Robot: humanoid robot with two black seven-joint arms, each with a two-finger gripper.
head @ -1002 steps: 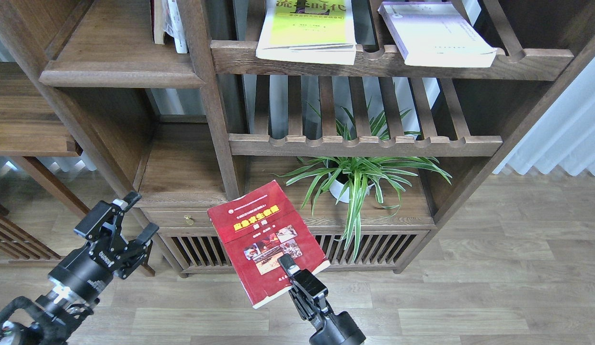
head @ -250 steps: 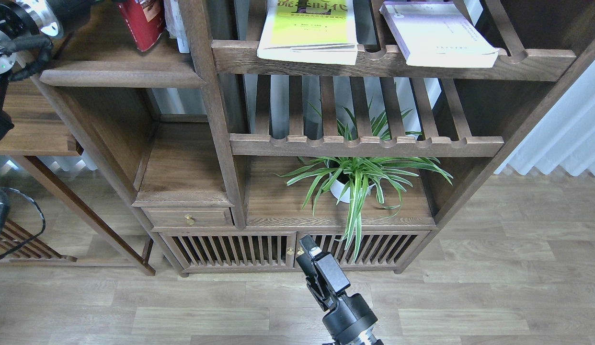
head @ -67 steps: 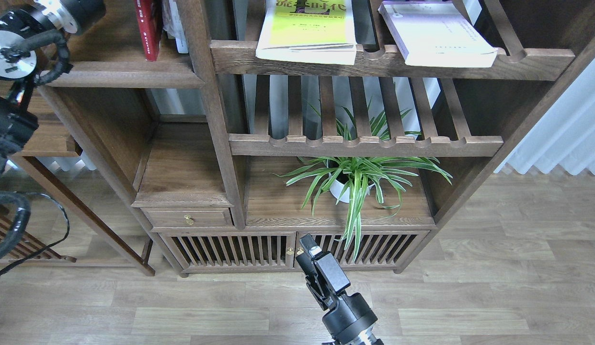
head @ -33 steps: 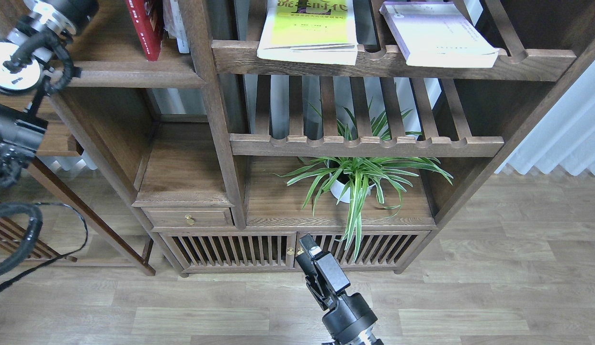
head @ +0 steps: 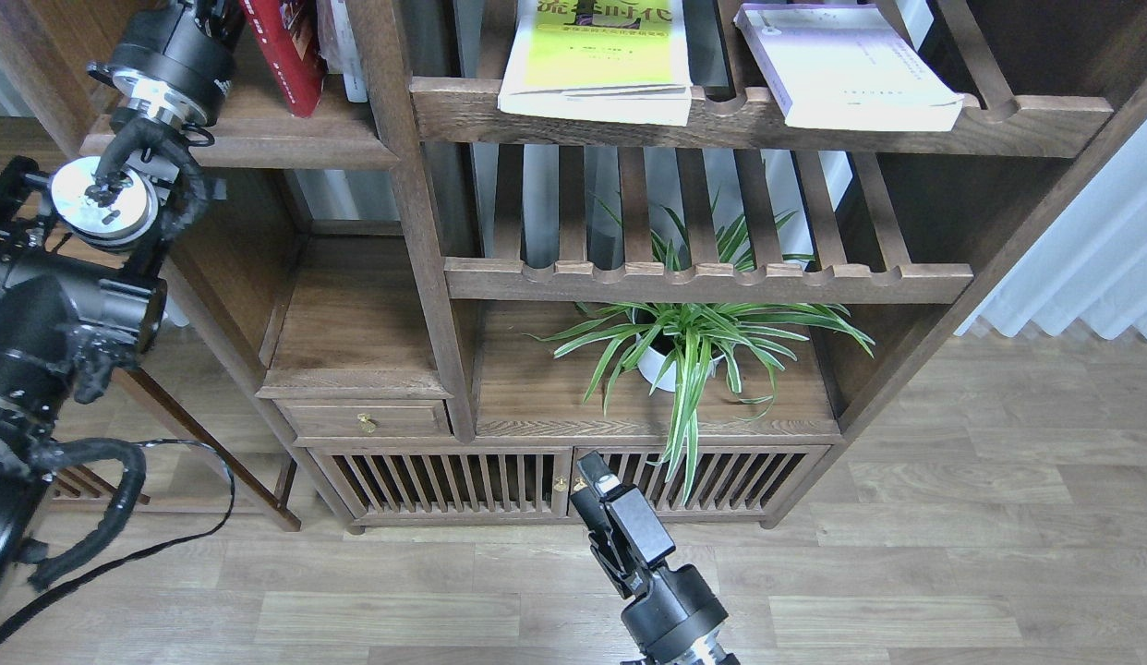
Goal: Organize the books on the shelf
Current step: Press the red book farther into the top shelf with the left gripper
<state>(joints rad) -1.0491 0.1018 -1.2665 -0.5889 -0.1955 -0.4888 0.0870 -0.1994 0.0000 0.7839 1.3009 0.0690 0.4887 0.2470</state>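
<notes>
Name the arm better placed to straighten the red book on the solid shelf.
Left. Its wrist is up at the shelf beside the leaning red book; the right gripper hangs low by the cabinet doors.

Red book (head: 283, 51), upper left of frame: deep red cover.
Yellow-green book (head: 594, 51), top centre: lime cover, dark title characters, white page edges.
Lavender book (head: 846, 65), upper right: pale lavender-white.
Shelf (head: 250, 143): dark brown wood grain.
Plant (head: 694, 337): green leaves striped cream, white pot.
</notes>
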